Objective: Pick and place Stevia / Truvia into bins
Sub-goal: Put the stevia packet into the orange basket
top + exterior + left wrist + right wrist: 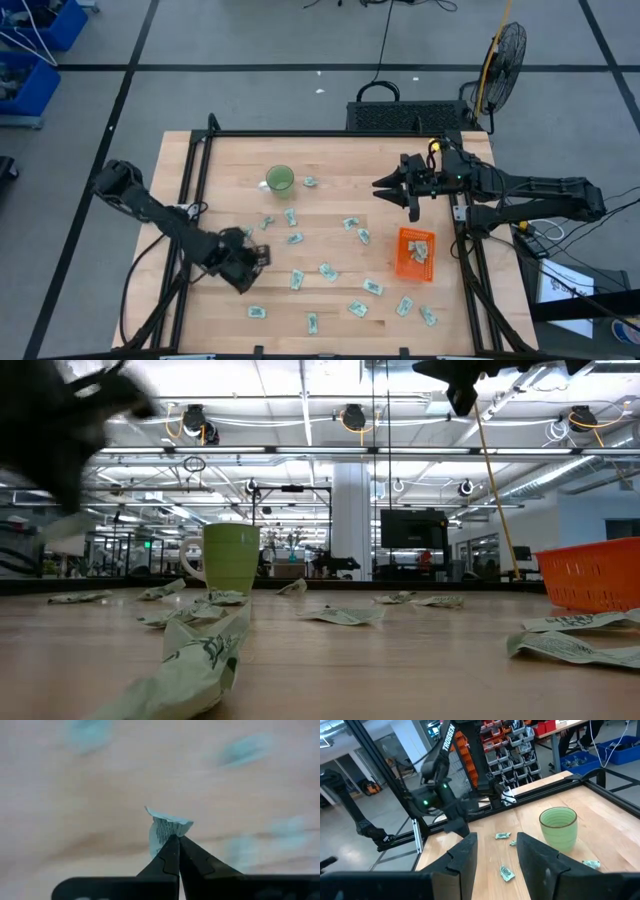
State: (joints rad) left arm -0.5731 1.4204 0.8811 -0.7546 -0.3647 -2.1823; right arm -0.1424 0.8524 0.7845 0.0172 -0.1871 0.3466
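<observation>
Several pale green and white Stevia packets (327, 270) lie flat on the wooden table, from beside the green cup (279, 179) to the near edge. The orange bin (415, 253) stands on the table's right side with a few packets inside. My left gripper (258, 256) is over the table's left half, shut on one packet (167, 825). My right gripper (400, 188) hangs open above the table on the far right, beyond the bin, and touches nothing. In the right wrist view its fingers (495, 855) stand apart, facing the cup (558, 827). My left gripper (175, 837) pinches one crumpled packet between its two fingertips, at the packet's lower edge (169, 836). The fingers point down toward the table. The packet sticks out beyond the tips and is lifted clear of the wood.
The green cup stands at the table's far middle. A black frame rail (462, 250) runs along the right edge beside the bin, and another (190, 190) along the left. In the low view, packets (345, 615) lie across the table and the bin (592, 573) is at the right.
</observation>
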